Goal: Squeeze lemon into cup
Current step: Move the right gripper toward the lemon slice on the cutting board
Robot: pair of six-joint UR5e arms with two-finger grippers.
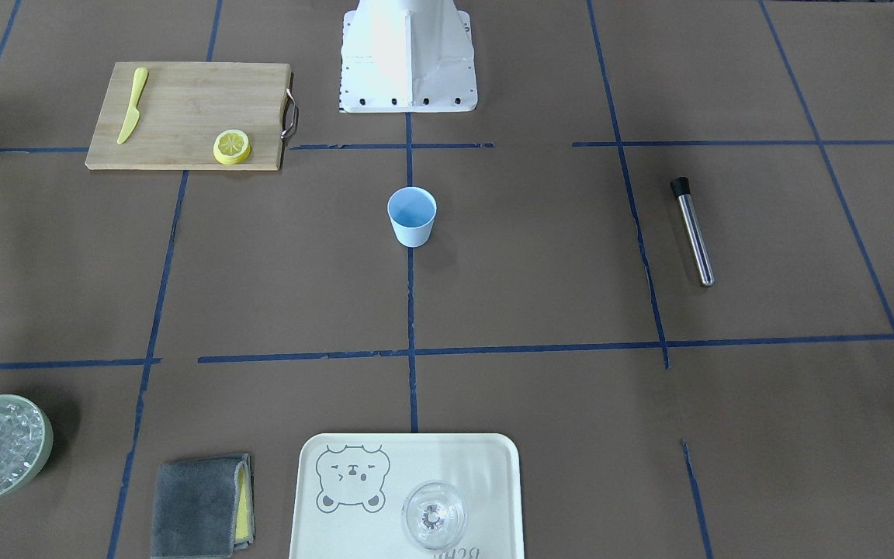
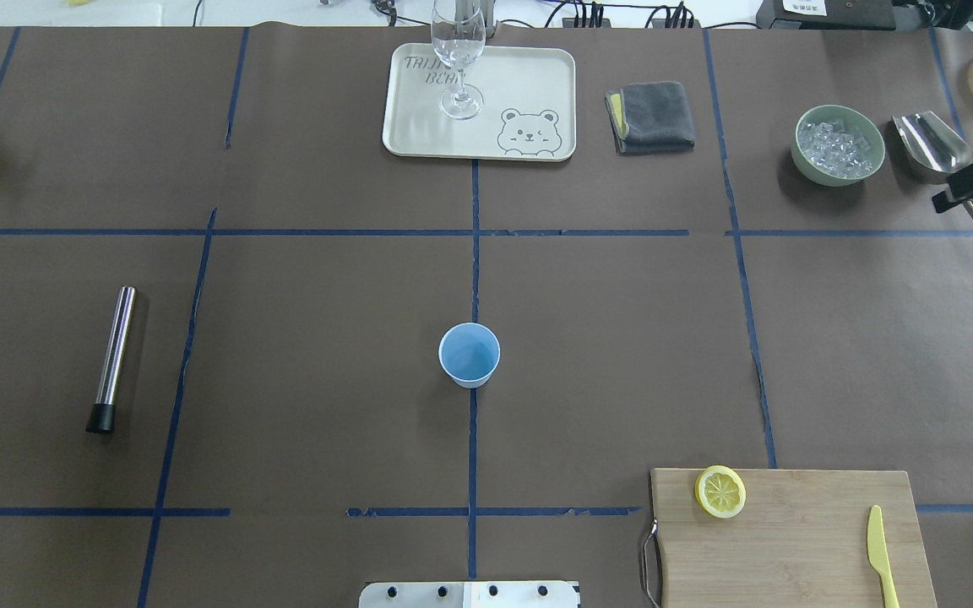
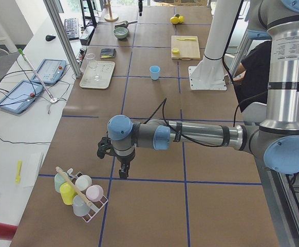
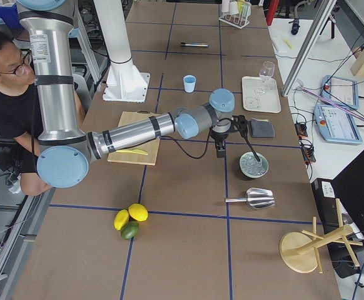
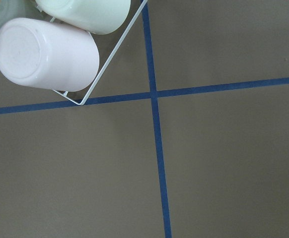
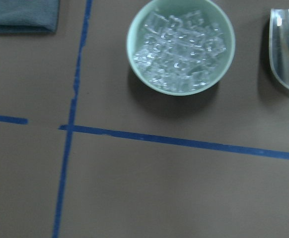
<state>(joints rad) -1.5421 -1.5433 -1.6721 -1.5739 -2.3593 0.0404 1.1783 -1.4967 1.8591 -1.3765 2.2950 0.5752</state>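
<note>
Here the lemon [image 2: 720, 491] lies on the cutting board [image 2: 807, 532], at four o'clock from the cup [image 2: 470, 355] seen from overhead. Whether the left gripper [image 3: 123, 174] or right gripper [image 4: 219, 150] is clenched, I cannot tell.

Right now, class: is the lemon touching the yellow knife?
Apart. The overhead exterior view shows bare cutting board between the lemon and the yellow knife.
</note>
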